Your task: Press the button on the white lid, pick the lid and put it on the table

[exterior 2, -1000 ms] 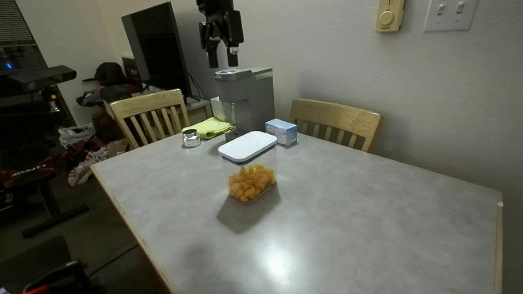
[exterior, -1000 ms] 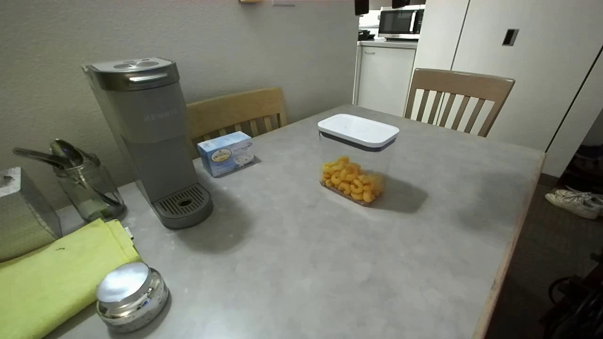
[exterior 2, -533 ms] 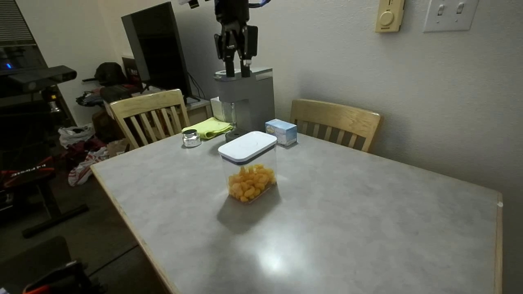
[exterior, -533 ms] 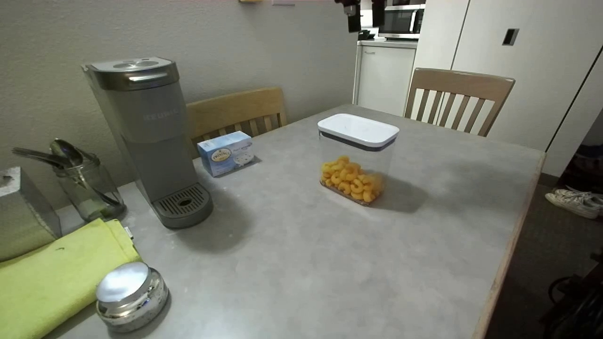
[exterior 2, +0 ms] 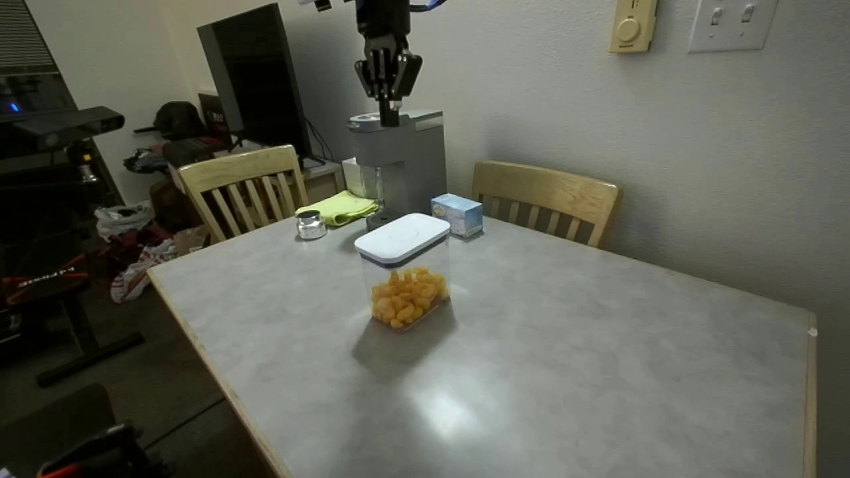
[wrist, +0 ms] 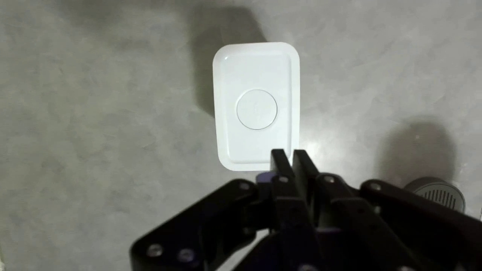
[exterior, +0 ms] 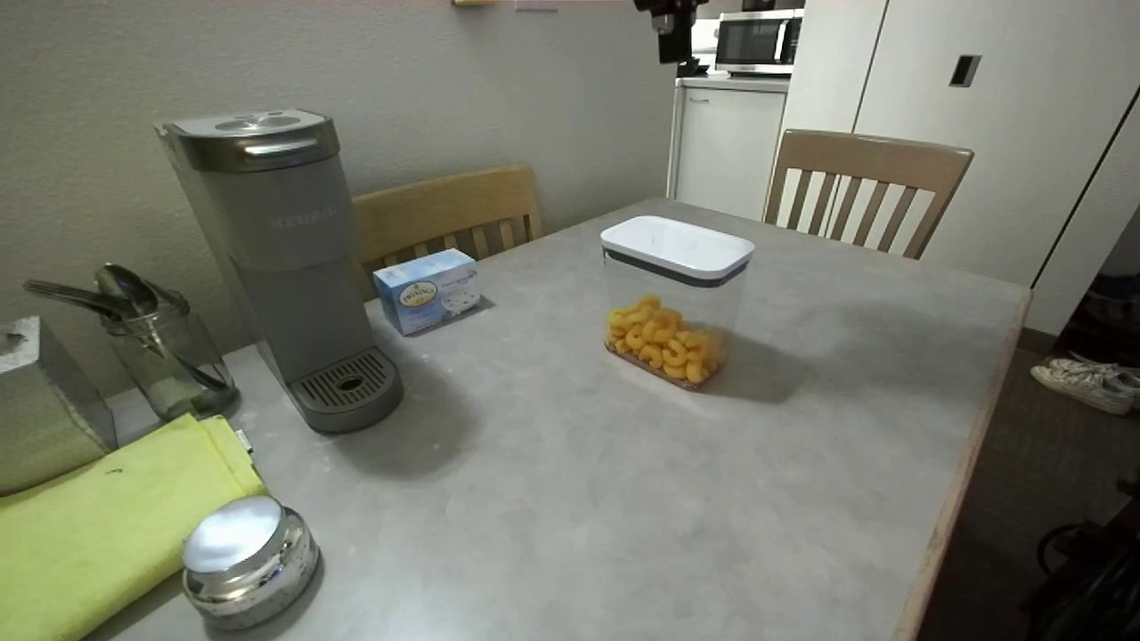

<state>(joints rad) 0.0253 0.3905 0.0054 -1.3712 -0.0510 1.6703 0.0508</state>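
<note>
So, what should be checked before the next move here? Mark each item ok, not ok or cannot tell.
1. Flat white rounded-rectangular plastic lid seated on the clear plastic container: ok.
2. Container upright on the grey matte rectangular table: ok.
3. Round white button at the lid's centre uncovered: ok, its whole outline shows in the wrist view.
4. Black two-fingered gripper shut for pressing: ok, jaws close together, nothing between them.
5. Gripper directly over the button: cannot tell from these angles.
6. Gripper down at the lid: not ok, both exterior views show it well above.
</note>
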